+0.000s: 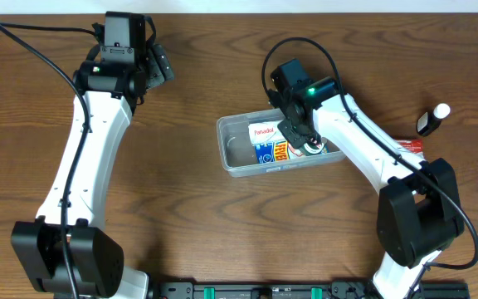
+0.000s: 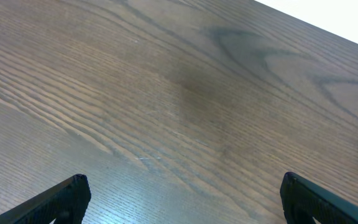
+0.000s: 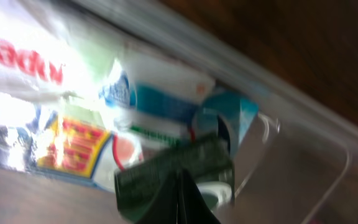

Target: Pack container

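Observation:
The container [image 1: 227, 155], a clear plastic tub, sits mid-table and holds several small boxes: a white Panadol box [image 1: 264, 130] and a blue and yellow box [image 1: 274, 152]. My right gripper [image 1: 305, 143] reaches down into the tub's right half. In the right wrist view it [image 3: 180, 177] is shut, its tips pressed together over a dark green packet [image 3: 160, 171]; the blurred view does not show a pinch on it. The Panadol box [image 3: 23, 62] and tub wall [image 3: 303, 124] show around it. My left gripper [image 1: 161, 70] hangs open far back left, over bare wood [image 2: 184, 182].
A black bottle with a white cap [image 1: 432, 120] lies at the right, outside the tub. A red box [image 1: 410, 145] lies just below it, beside my right arm. The arm bases stand along the front edge.

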You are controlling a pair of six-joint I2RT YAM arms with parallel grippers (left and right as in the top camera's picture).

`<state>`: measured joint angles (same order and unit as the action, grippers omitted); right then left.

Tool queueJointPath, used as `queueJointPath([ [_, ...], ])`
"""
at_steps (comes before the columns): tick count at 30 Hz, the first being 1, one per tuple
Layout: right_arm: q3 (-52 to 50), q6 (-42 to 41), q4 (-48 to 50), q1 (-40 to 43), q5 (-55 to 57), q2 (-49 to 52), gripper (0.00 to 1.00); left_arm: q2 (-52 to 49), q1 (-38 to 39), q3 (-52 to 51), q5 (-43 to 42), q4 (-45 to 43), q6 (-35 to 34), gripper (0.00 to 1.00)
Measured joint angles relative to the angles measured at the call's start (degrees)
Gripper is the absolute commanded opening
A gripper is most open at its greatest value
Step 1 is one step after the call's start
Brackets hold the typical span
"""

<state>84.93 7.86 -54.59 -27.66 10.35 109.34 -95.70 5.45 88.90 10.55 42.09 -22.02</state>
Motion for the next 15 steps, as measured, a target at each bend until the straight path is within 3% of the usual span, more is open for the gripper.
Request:
queueJointPath([
  [15,-2.0,-2.6,0.3,0.0,-4.5,0.0,0.01,0.0,0.0,0.0,0.0,0.0,0.0,0.98],
])
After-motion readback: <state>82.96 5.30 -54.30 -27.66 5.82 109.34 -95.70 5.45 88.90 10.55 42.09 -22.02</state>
